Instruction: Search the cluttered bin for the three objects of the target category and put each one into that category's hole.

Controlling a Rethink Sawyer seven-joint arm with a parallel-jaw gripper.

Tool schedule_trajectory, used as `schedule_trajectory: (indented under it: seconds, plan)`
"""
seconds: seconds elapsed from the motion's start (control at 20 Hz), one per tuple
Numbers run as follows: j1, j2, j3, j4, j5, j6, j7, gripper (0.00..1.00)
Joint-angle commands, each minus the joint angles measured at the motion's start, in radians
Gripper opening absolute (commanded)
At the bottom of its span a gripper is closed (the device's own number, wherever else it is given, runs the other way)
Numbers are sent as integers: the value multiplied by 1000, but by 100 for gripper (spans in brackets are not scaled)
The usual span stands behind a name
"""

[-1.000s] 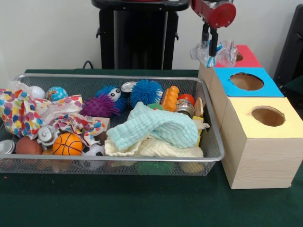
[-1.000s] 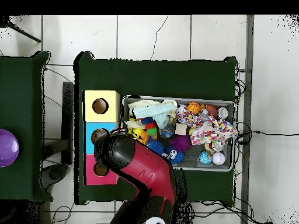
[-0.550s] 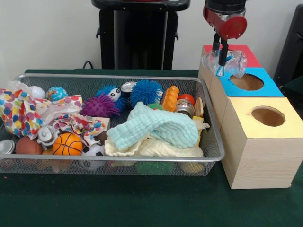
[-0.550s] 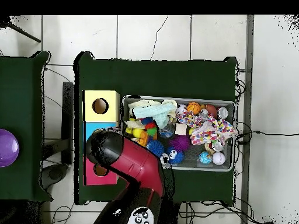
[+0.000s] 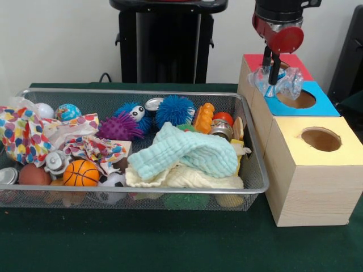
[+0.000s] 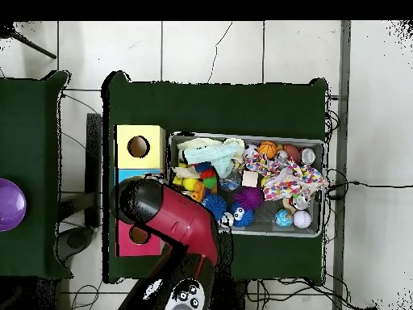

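Front view, upper right of the frame: the gripper hangs from the red and black arm with its fingers closed on a crumpled clear plastic bottle, the piece being carried. Over the last second the arm has shifted slightly rightward and down, over the row of boxes; the bottle has gone with it and now dangles at the left rim of the hole in the blue-topped box, its lower parts apparently touching or just above the blue surface. The bin contents have not shifted. Judged from this, the carry is nearly finished: the bottle needs only a little more travel toward the hole's centre before release, and its crumpled sides could catch on the rim.

The red-topped box stands behind the blue one and the yellow-topped box in front, both holes unoccupied.

Overhead view, lower left of centre: the arm covers most of the blue box, so bottle, gripper and target hole are all hidden there. That view does show what the front cannot: the arm's head sits squarely between the yellow box and the red box, confirming its alignment along the row
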Motion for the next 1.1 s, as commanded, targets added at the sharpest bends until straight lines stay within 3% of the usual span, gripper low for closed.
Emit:
schedule_trajectory:
  seconds: [0.05, 0.6, 1.1]
  plan:
    - [-15, 22, 84, -31, 51, 125, 294, 0]
    - [13, 19, 56, -52, 42, 232, 366, 0]
    - [38, 39, 62, -24, 78, 143, 391, 0]
